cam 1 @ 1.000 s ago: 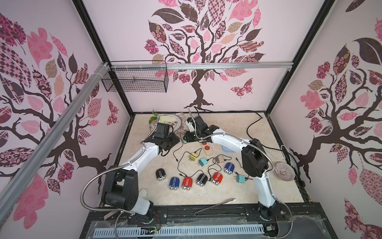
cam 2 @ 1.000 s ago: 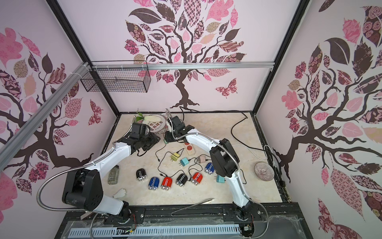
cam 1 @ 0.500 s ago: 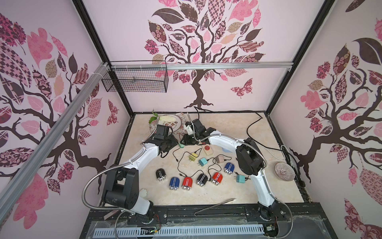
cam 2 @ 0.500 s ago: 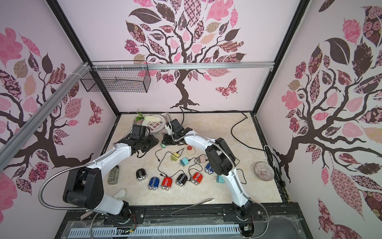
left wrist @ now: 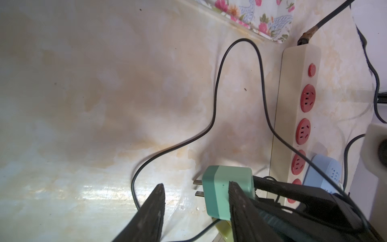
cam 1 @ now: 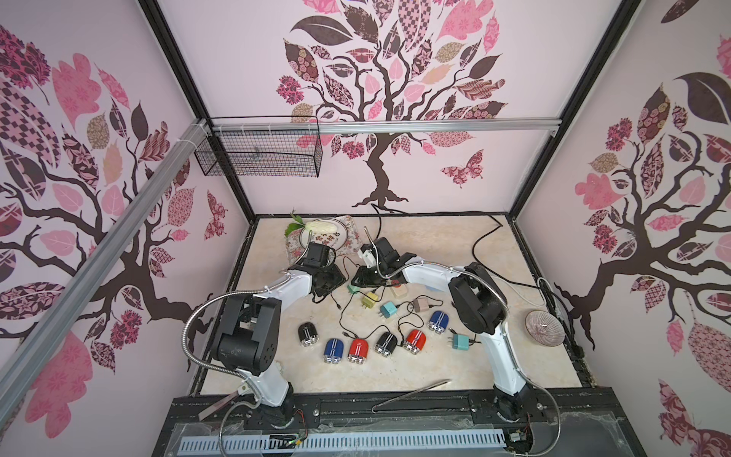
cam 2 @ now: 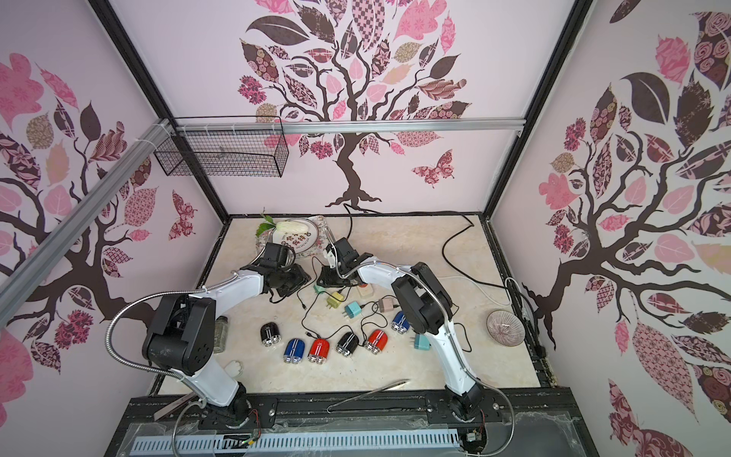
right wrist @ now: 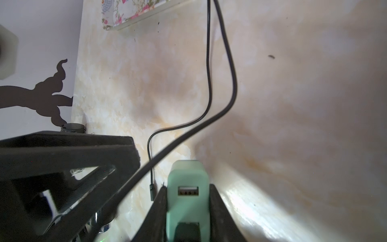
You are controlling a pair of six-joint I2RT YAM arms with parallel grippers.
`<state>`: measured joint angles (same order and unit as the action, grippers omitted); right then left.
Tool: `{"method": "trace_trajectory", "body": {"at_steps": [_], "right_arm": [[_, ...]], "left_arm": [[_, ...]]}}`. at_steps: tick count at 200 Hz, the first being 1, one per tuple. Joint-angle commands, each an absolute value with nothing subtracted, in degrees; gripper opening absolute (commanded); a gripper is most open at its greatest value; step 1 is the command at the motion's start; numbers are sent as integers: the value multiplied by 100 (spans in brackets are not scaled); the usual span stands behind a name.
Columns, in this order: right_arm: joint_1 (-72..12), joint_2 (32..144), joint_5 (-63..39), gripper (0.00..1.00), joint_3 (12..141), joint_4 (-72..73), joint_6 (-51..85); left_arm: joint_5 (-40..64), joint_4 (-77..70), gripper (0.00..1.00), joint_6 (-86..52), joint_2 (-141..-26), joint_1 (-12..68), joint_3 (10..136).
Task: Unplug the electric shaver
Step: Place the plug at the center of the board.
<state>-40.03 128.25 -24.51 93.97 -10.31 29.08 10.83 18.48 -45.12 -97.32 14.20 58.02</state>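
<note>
In both top views, a row of shavers (cam 1: 385, 343) (cam 2: 347, 342) lies nearest us on the table (cam 1: 435, 368), toward its front edge. Thin black cords trail among them, and we cannot tell which cord belongs to which shaver. Just behind them sit loose chargers, among them a yellow charger (cam 1: 370, 300).

Farther in, the right gripper (right wrist: 187, 188) pinches a green charger (right wrist: 188, 176) (left wrist: 217, 188) by its two sides. The charger's prongs are free of any socket and its USB slot is bare. A cord end (right wrist: 151, 189) lies on the table just beside it.

The left gripper (left wrist: 194, 184) stands spread with nothing between its fingers. One finger (left wrist: 238, 209) crosses in front of the green charger, and we cannot tell whether it touches.

Beyond them runs the power strip (left wrist: 289, 94), with a pale blue object lying beside it. The right gripper hides the strip's near end. In the top views the right arm covers most of the strip, and both grippers' tips are too dark to read. A flowered tray (cam 1: 350, 237) sits at the back.
</note>
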Motion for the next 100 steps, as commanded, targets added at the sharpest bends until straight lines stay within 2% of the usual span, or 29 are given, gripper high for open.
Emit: {"method": "trace_trajectory", "body": {"at_steps": [1,34,100], "right_arm": [[-3986,12742,-2604,20,9299,-998,2980],[-3977,12960,-2941,22,9480,-1017,3149],[-3849,13092,-2784,28,9637,-1296,3111]], "left_arm": [[1151,1600,51,-4565,-9907,1441,5696],[1140,1509,51,-4601,-10176,1451,5691],[837,1812,50,-4413,-10121,1444,5503]]}}
